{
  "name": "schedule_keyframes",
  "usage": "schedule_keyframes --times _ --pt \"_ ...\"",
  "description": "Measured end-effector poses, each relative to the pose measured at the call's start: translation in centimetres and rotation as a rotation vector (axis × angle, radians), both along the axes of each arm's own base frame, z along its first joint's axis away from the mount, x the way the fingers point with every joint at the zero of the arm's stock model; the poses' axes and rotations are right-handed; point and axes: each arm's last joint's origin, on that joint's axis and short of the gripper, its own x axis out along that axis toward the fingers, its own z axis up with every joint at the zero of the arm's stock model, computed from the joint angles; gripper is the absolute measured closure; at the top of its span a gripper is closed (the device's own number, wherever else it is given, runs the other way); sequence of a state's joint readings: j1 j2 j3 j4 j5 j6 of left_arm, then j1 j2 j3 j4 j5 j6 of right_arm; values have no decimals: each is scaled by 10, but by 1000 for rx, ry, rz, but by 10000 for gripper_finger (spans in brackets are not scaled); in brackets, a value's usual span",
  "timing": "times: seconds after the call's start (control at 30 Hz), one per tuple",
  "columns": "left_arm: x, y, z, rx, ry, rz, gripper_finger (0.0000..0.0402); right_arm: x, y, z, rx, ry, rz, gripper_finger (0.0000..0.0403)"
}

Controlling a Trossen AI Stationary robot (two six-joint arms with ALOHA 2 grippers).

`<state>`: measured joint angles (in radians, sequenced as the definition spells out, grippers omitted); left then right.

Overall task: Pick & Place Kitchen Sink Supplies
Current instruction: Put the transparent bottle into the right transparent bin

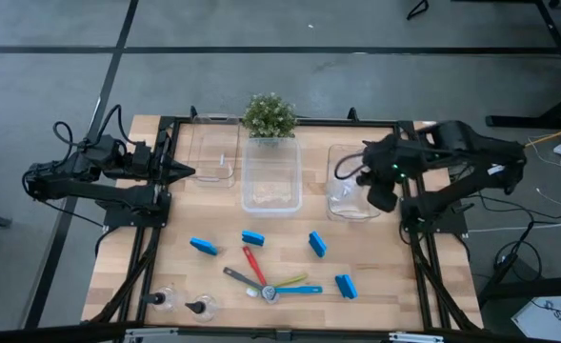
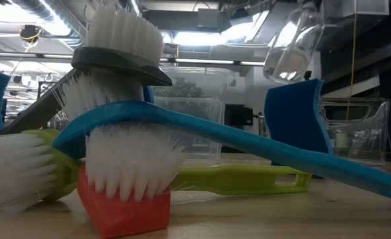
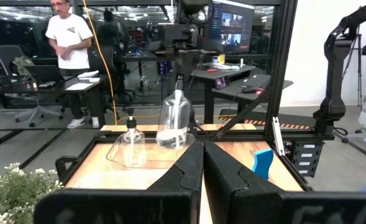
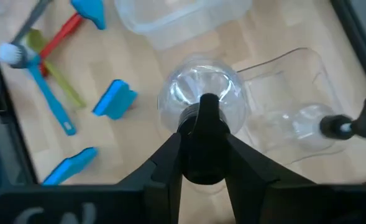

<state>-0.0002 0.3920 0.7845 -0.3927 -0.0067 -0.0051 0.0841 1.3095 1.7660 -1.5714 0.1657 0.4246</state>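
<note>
My right gripper (image 4: 201, 140) is shut on a clear pump bottle (image 4: 198, 93) and holds it in the air over the right clear bin (image 1: 349, 208). The same bottle (image 2: 293, 48) shows high in the low view. A second bottle (image 4: 307, 127) is inside that bin. Two more bottles (image 1: 161, 300) (image 1: 201, 307) stand near the table's near left corner. Several blue sponges (image 1: 203, 247) (image 1: 317, 244) lie on the wood. The red, blue, yellow-green and grey brushes (image 1: 266, 278) lie crossed in a pile. My left gripper (image 3: 202, 163) waits shut at the left bin (image 1: 213, 157). My right gripper pinches the bottle by its black pump top (image 4: 202, 115) between the two fingers, coming from above. The bottle's clear body (image 3: 173, 118) hangs below the fingers, slightly tilted and lifted clear of the bin.
A middle clear bin (image 1: 270, 181) sits between the other two, with a green potted plant (image 1: 269, 114) behind it at the far edge. A black frame rims the table. A person (image 3: 71, 43) stands in the room beyond.
</note>
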Motion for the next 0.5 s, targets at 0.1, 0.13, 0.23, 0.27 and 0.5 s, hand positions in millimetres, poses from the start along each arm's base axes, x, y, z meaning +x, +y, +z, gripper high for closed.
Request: schedule_keyframes --times 0.1,0.13,0.23,0.27,0.5 --pt "0 0 0 0 0 0 395 9 -8 -5 -23 34 3 309" --pt "0 0 0 0 1 0 396 13 -10 -6 -31 47 6 309" --pt "0 0 0 0 0 0 395 20 -17 -11 -43 76 19 309" --pt "0 0 0 0 1 0 395 21 -19 -12 -43 83 22 309" --pt "0 0 0 0 1 0 395 22 -35 -13 -45 98 -8 309"
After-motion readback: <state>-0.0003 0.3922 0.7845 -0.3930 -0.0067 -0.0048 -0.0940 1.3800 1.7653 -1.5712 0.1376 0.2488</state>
